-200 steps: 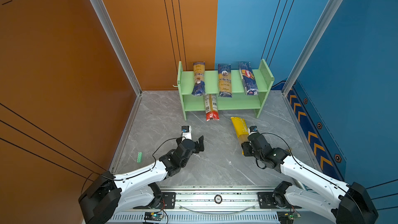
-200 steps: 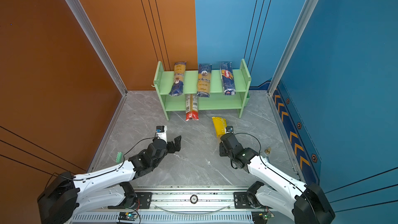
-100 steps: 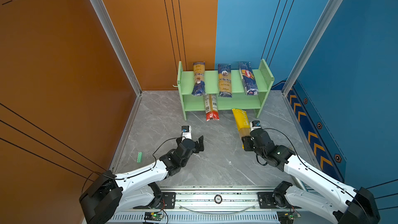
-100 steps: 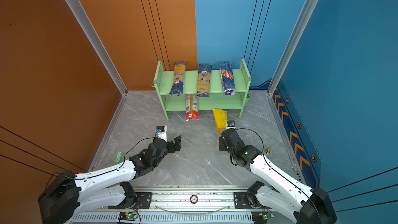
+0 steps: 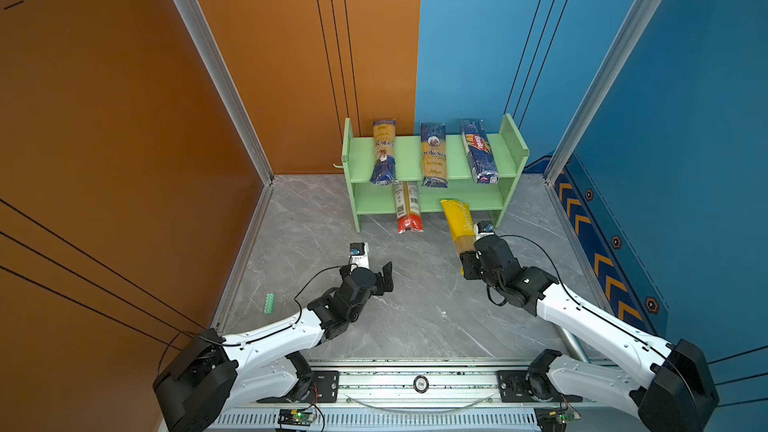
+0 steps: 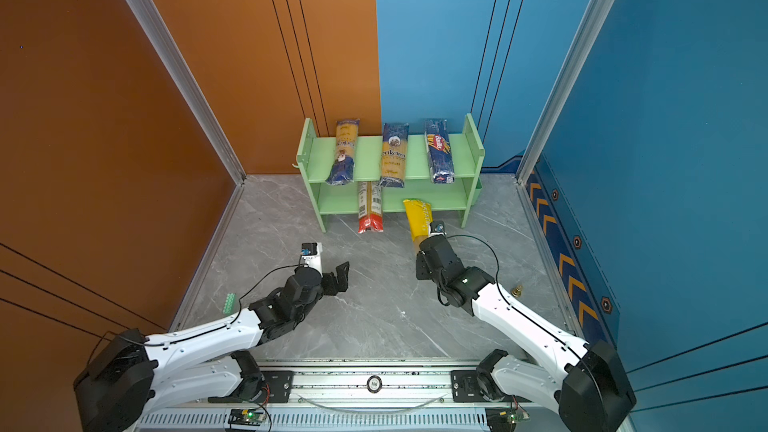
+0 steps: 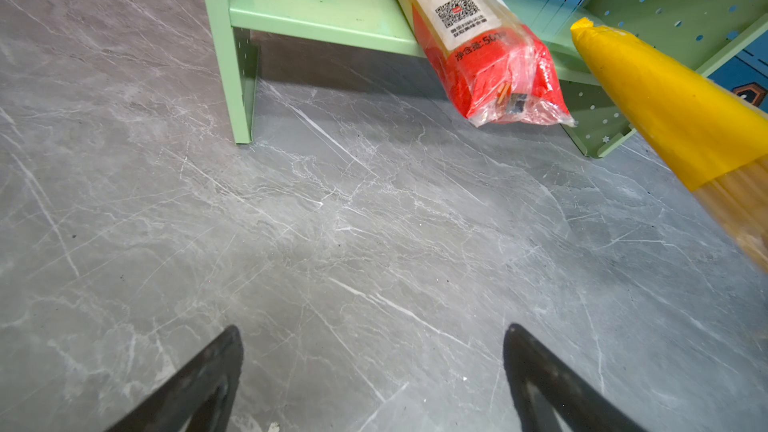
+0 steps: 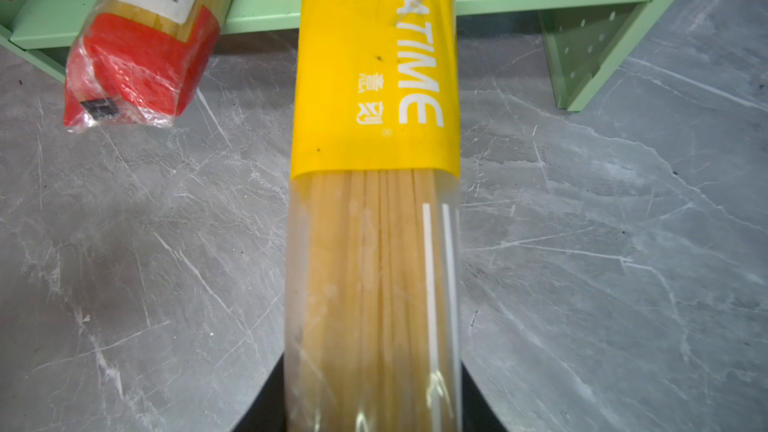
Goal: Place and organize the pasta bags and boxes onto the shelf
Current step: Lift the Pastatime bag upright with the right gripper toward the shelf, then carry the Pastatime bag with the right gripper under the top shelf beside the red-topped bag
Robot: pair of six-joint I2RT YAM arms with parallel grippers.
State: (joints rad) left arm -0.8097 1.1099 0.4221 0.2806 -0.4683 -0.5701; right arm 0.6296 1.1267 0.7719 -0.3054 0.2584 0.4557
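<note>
The light green shelf (image 5: 409, 157) (image 6: 368, 157) stands against the back wall. Across its top tier lie two navy-and-yellow packets (image 5: 383, 151) (image 5: 433, 155) and a navy Barilla packet (image 5: 478, 151). A red-ended packet (image 5: 407, 209) (image 7: 490, 56) (image 8: 141, 60) rests on the lower tier, its red end sticking out over the floor. My right gripper (image 5: 467, 257) (image 8: 372, 388) is shut on the yellow-ended packet (image 5: 457, 218) (image 6: 419, 216) (image 8: 374, 76), whose far end reaches the lower tier's front edge. My left gripper (image 5: 368, 274) (image 7: 372, 330) hovers open over bare floor, holding nothing.
Orange and blue walls close in the grey marble floor (image 5: 415, 305). A small green block (image 5: 269, 303) lies near the floor's left edge. A small brass object (image 6: 517, 290) sits near the right wall. The arms' rail (image 5: 419, 384) runs along the front.
My right gripper has carried the yellow-ended packet forward from the open floor, so its far end now meets the lower tier. The left arm has stayed still.
</note>
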